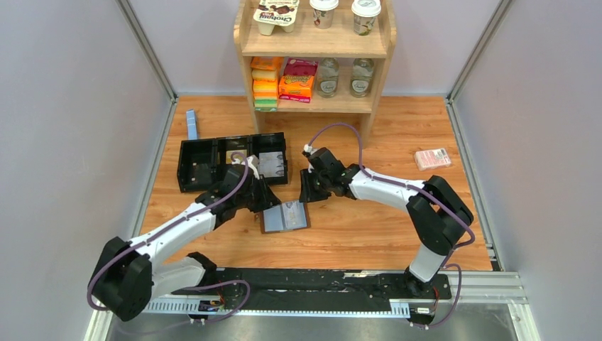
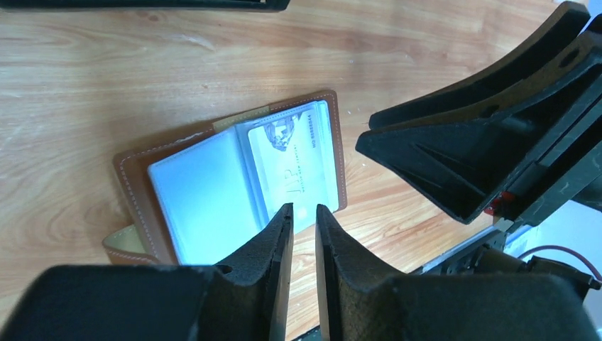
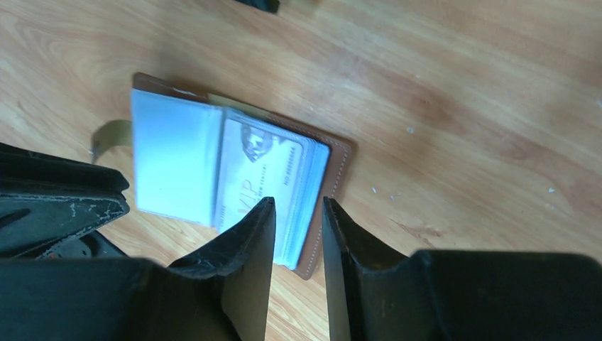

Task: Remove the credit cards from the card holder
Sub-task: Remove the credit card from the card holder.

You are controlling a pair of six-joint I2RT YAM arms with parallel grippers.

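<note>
The card holder (image 1: pixel 285 217) lies open and flat on the wooden table, brown leather edging around grey-blue clear sleeves. A pale credit card (image 2: pixel 294 160) marked "VIP" sits inside the right-hand sleeve (image 3: pixel 259 167); the left sleeve (image 2: pixel 199 199) looks empty. My left gripper (image 2: pixel 304 209) hovers over the holder's back edge, its jaws a narrow gap apart with nothing between them. My right gripper (image 3: pixel 298 202) hangs above the holder's right edge, slightly open and empty. In the top view the left gripper (image 1: pixel 268 202) and right gripper (image 1: pixel 307 197) flank the holder.
A long black compartmented tray (image 1: pixel 231 162) lies just behind the left gripper. A narrow blue strip (image 1: pixel 192 124) lies at the back left, a pink-red packet (image 1: pixel 432 158) at the right. A wooden shelf (image 1: pixel 316 53) of goods stands at the back.
</note>
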